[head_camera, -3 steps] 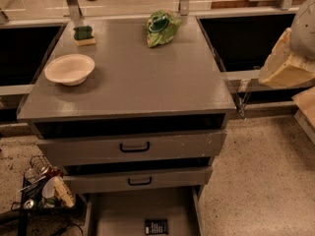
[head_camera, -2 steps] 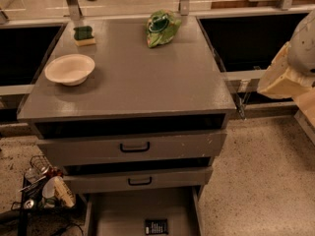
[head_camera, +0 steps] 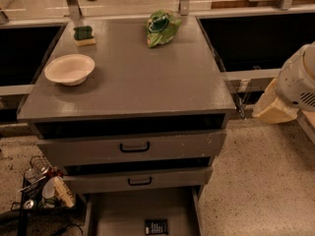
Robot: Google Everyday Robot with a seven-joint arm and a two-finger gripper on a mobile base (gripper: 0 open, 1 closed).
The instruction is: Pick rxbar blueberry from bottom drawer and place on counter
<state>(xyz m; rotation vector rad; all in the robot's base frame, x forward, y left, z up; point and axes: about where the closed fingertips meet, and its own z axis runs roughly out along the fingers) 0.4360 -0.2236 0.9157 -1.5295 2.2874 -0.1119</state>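
The rxbar blueberry (head_camera: 156, 226) is a small flat dark wrapper with white print. It lies on the floor of the open bottom drawer (head_camera: 118, 215), near the bottom edge of the view. The counter (head_camera: 133, 77) is the wide grey top of the cabinet. Part of my white and beige gripper shows at the right edge, beside the cabinet at about counter height. The gripper is far from the bar.
On the counter are a white bowl (head_camera: 69, 69) at the left, a green bag (head_camera: 161, 27) at the back and a green sponge (head_camera: 84, 35) at the back left. Two upper drawers with black handles (head_camera: 135, 147) are ajar. A wire rack with clutter (head_camera: 42, 186) stands on the floor at the left.
The gripper at the right edge has shifted down and slightly to the left. The bar, the drawers and the counter items have not moved.
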